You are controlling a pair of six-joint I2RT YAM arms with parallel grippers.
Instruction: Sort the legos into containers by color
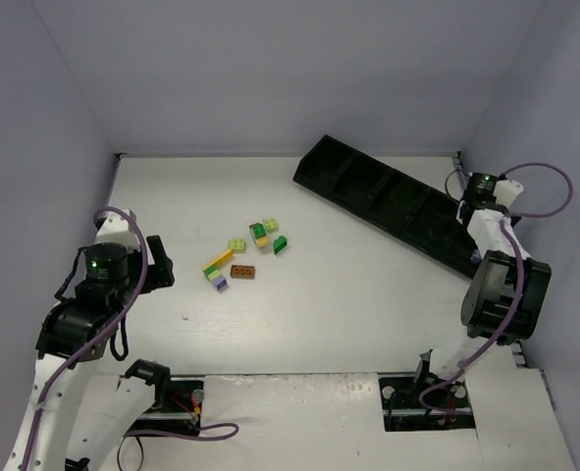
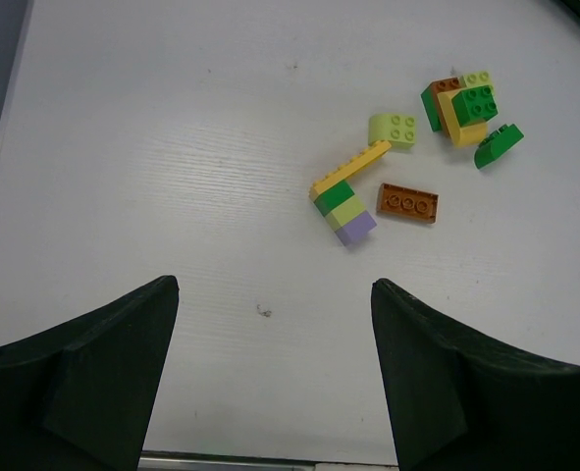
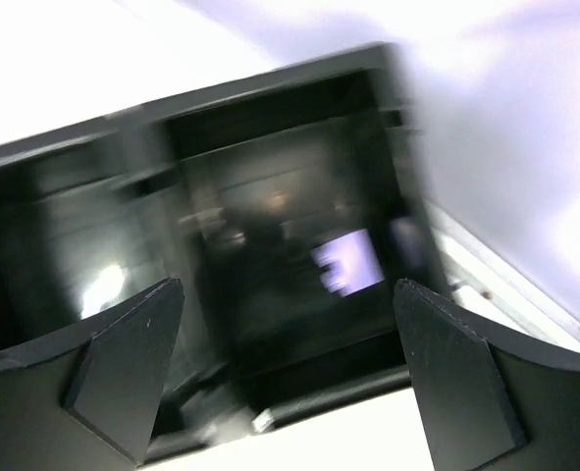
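The legos lie in a loose group mid-table (image 1: 250, 250). The left wrist view shows a yellow flat brick (image 2: 351, 169) on a dark green, lime and lilac stack (image 2: 343, 211). There is also an orange-brown brick (image 2: 408, 202), a lime brick (image 2: 394, 130), a joined cluster (image 2: 463, 108) and a dark green curved piece (image 2: 497, 144). My left gripper (image 2: 273, 285) is open and empty, left of the group (image 1: 159, 263). My right gripper (image 3: 288, 285) is open over the right end of the black compartment tray (image 1: 388, 201). A blurred lilac patch (image 3: 349, 261) shows in that compartment.
The black tray (image 3: 270, 88) lies diagonally at the back right, with several compartments. Grey walls close the table on the left, back and right. The right arm's elbow (image 1: 505, 294) hangs near the table's right edge.
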